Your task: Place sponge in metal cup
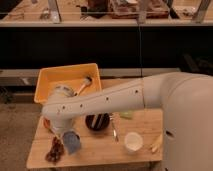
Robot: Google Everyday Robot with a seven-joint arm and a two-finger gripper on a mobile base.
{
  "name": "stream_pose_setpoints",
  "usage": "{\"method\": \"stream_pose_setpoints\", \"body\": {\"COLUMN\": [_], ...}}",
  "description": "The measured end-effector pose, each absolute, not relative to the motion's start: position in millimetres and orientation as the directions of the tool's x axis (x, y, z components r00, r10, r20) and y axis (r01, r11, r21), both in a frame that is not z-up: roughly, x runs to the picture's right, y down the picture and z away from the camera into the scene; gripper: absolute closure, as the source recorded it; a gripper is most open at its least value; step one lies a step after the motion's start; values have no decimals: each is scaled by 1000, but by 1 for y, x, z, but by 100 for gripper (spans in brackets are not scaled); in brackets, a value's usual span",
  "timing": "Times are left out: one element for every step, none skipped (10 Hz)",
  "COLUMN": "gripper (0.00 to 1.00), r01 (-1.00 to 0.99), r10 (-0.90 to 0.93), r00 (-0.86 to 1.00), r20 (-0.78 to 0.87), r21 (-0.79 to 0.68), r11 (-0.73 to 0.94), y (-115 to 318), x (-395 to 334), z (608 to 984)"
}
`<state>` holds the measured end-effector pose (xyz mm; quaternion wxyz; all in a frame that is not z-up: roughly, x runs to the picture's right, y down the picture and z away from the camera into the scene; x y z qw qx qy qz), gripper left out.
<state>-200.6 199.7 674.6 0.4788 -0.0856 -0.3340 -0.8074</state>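
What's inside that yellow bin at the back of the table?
The yellow bin holds a brush-like tool with a pale handle. Its near half is covered by the robot's arm, so anything there is hidden. The gripper hangs lower, above the sponge.

My gripper (66, 135) hangs low over the front-left of the wooden table (100, 156). Non-task stuff:

- Yellow bin (46, 84) at back-left, w/ a brush-like tool (84, 85) lying tilted inside.
- Dark bowl (97, 122) mid-table w/ utensils in it.
- Spoon (114, 132) flat on the wood just right of the bowl.
- Pale green piece (126, 114) behind the spoon, near the back edge.
- White cup (133, 141) upright at front-right.
- Yellowish stick-like item (157, 143) at the right edge, can't tell what.
- Dark brown clump (54, 150) at the front-left corner.
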Motion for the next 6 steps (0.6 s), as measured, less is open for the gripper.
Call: {"method": "stream_pose_setpoints", "body": {"gripper": [44, 36, 32, 32, 32, 32], "r01": [830, 830, 829, 827, 827, 827], "r10": [-717, -717, -716, -715, -715, -714], "r00": [-528, -530, -535, -538, -538, -539], "r20": [455, 452, 448, 447, 446, 447], "r21": [454, 451, 444, 443, 441, 441], "r11": [-323, -329, -341, -345, -348, -349], "y": [200, 200, 202, 203, 202, 202], "x": [-201, -200, -201, -202, -201, -200], "z": [675, 675, 676, 675, 676, 677]}}
